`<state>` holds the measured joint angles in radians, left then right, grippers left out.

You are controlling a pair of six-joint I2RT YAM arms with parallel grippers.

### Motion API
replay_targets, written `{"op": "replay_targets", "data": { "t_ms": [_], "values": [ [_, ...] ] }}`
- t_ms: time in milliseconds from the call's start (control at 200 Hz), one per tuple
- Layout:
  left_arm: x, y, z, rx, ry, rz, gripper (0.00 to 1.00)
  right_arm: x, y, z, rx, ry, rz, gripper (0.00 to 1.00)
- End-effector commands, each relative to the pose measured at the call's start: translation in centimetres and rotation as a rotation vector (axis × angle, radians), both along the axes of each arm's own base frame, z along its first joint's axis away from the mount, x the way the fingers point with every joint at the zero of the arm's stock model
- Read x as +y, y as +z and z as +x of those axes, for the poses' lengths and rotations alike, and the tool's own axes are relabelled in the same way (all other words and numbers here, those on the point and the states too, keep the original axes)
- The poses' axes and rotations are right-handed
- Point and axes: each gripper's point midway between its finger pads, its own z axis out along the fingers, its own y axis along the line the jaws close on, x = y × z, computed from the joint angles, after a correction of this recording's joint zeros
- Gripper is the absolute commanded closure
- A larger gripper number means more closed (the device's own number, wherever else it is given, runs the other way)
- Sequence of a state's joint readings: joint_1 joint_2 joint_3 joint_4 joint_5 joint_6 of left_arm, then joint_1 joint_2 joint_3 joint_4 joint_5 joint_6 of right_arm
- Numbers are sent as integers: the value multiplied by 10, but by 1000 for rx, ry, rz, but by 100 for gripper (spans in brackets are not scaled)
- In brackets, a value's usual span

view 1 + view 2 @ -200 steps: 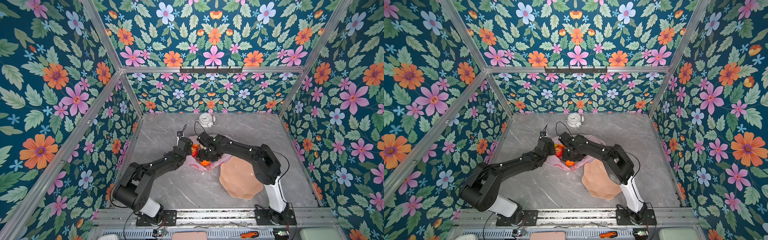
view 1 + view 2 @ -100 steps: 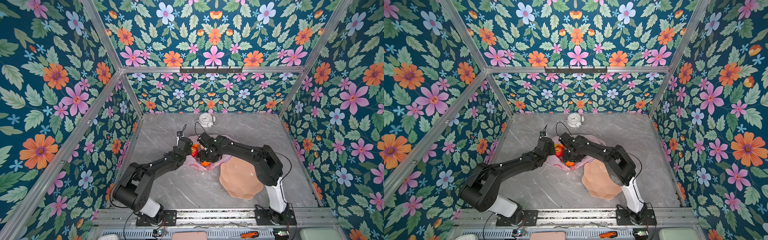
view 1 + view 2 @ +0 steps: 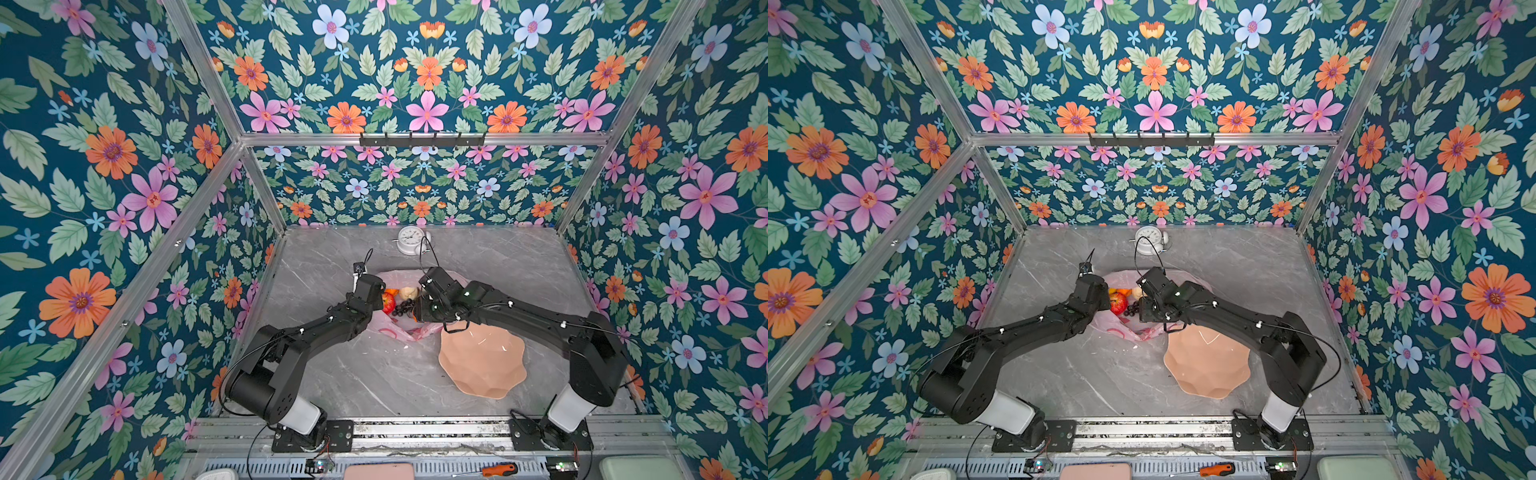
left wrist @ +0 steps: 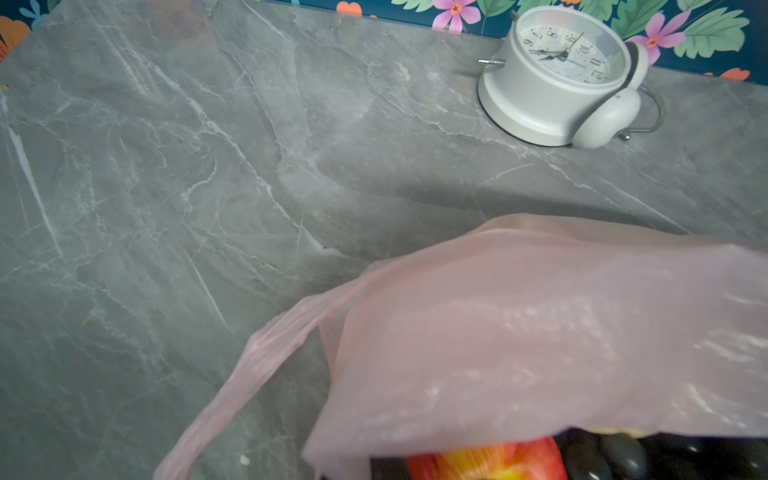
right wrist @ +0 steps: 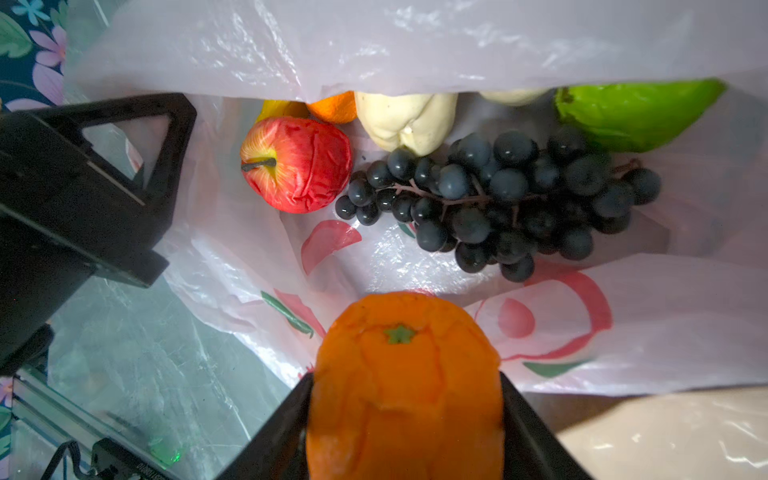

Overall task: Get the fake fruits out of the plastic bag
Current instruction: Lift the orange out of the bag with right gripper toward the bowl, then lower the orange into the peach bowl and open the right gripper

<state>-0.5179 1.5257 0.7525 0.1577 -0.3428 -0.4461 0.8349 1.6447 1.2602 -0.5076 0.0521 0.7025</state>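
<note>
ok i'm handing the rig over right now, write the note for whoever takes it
Left gripper: shut, seemingly pinching the plastic bag at its rim to hold the mouth open.
Right gripper: shut on an orange, at the bag's mouth.
In the bag: red apple, grape bunch, cream fruit, green fruit, second orange.
Done: one orange grasped; no fruit set down outside the bag yet.
Left: carry the orange out, perhaps to the peach dish, then fetch the rest.
</note>
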Motion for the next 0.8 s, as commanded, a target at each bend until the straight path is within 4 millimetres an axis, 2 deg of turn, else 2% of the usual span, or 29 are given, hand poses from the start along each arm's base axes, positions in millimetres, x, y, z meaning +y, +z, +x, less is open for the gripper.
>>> {"op": "replay_targets", "data": {
  "t_ms": [0, 165, 390, 625, 795],
  "values": [
    [2, 2, 1, -7, 15, 2, 97, -19, 15, 2, -92, -70, 11, 39],
    [3, 2, 1, -10, 17, 2, 97, -58, 20, -22, -167, -130, -44, 40],
    [2, 1, 1, -7, 14, -4, 97, -103, 5, -50, -195, -214, -84, 40],
    [2, 0, 1, -7, 16, 0, 97, -131, -31, -63, -183, -272, -154, 41],
    [3, 0, 1, -7, 18, 4, 97, -142, -48, -64, -195, -306, -173, 41]
  ]
}}
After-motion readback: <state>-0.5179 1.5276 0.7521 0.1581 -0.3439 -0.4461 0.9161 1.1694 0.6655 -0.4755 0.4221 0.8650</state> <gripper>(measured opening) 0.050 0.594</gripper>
